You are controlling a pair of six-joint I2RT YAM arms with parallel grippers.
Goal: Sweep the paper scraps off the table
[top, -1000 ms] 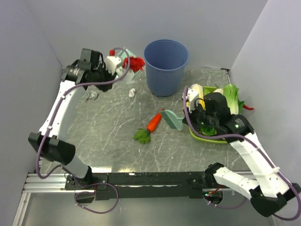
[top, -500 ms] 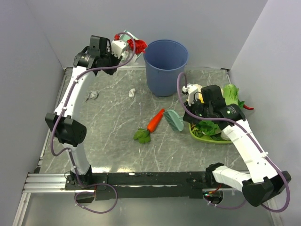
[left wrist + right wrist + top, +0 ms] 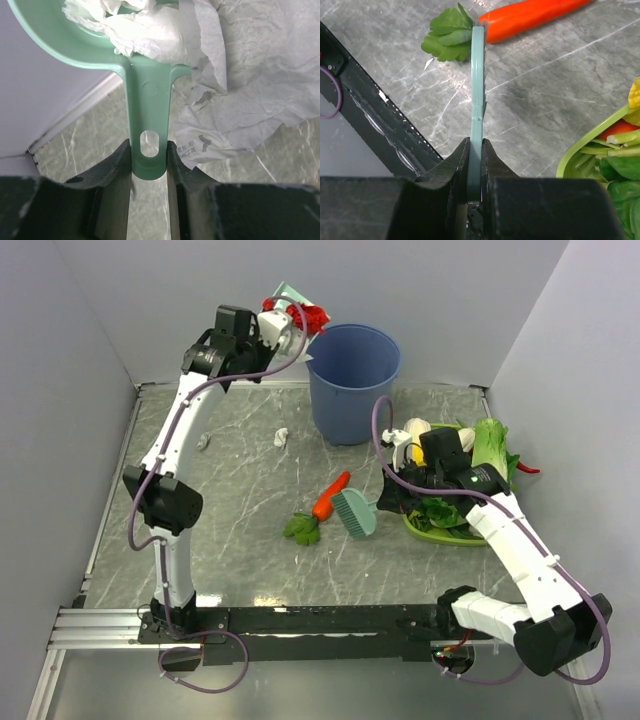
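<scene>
My left gripper (image 3: 285, 320) is shut on the handle of the pale green dustpan (image 3: 290, 292) and holds it high beside the rim of the blue bin (image 3: 352, 380). A red paper scrap (image 3: 312, 315) and white ones lie in the pan. In the left wrist view the gripper (image 3: 148, 155) grips the dustpan handle (image 3: 147, 110), and white crumpled paper (image 3: 135, 25) fills the pan. A white scrap (image 3: 282, 437) and a grey scrap (image 3: 203, 441) lie on the table (image 3: 240, 560). My right gripper (image 3: 388, 498) is shut on the teal brush (image 3: 352, 512), seen edge-on in the right wrist view (image 3: 477, 90).
An orange carrot (image 3: 330, 498) with green leaves (image 3: 301, 529) lies just left of the brush head. It also shows in the right wrist view (image 3: 530, 20). A green tray of vegetables (image 3: 440, 530) stands at the right. Grey walls enclose the table.
My left arm has lifted the dustpan up and to the right, close to the bin's rim. My right arm has lowered the brush a little, beside the carrot.
</scene>
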